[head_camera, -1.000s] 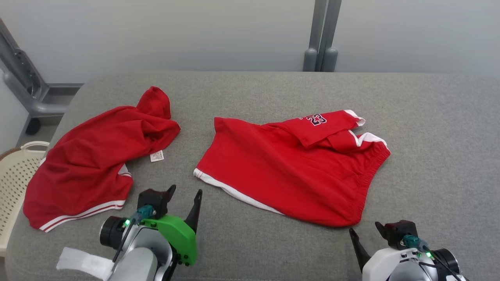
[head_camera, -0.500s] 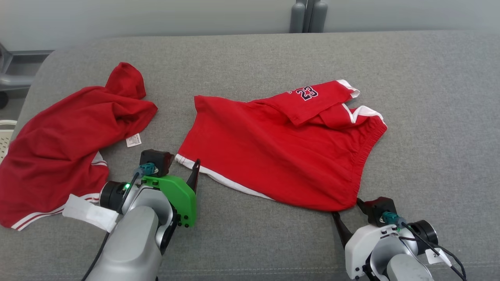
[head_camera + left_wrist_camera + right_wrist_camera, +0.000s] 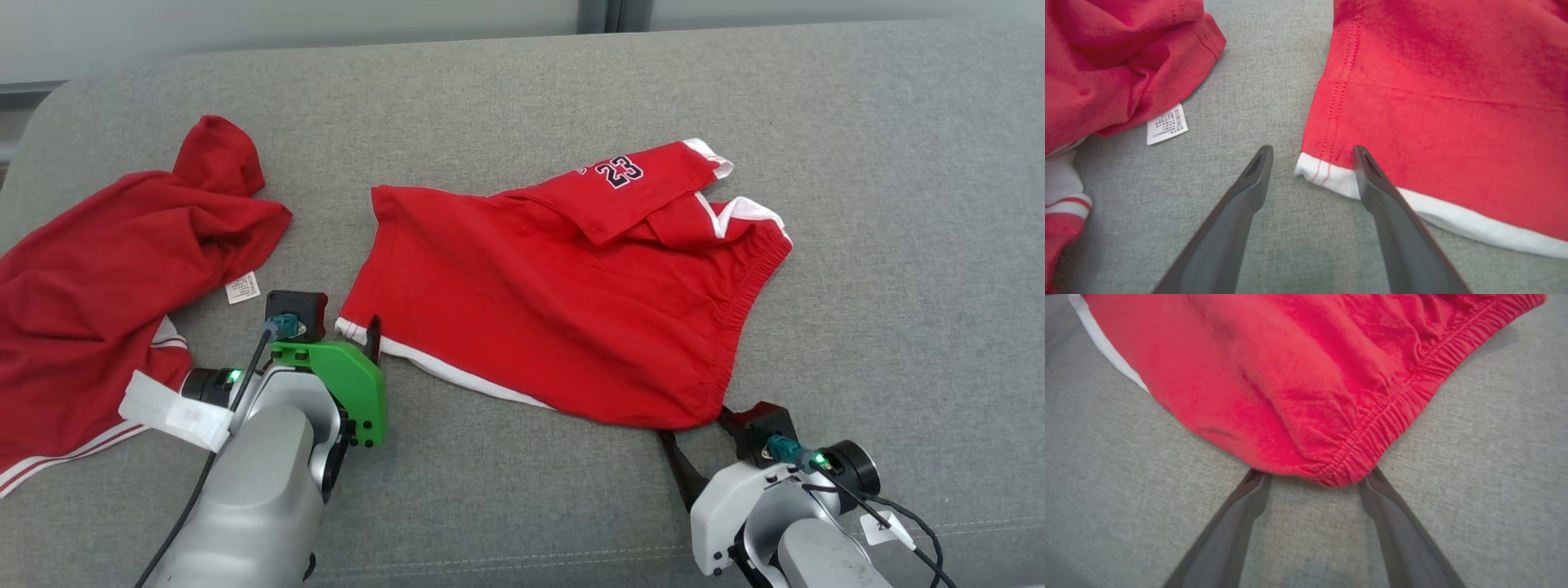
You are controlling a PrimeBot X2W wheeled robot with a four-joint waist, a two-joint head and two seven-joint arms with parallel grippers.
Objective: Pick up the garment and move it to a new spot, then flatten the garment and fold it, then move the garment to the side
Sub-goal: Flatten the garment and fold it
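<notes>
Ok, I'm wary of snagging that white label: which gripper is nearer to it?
Left. The left gripper is just beside the label, at the hem corner of the shorts; the right gripper is far off, at their waistband corner.

Second red garment (image 3: 90, 269) cut off at left edge, white label (image 3: 242, 287) print too small to read, right gripper (image 3: 1314, 477) fingertips hidden under red shorts (image 3: 1298, 375) waistband.

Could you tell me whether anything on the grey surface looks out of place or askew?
Yes: one leg of the red shorts, marked 23, is folded back near the waistband, so they lie uneven. A second red garment lies crumpled at left, label sticking out.
</notes>
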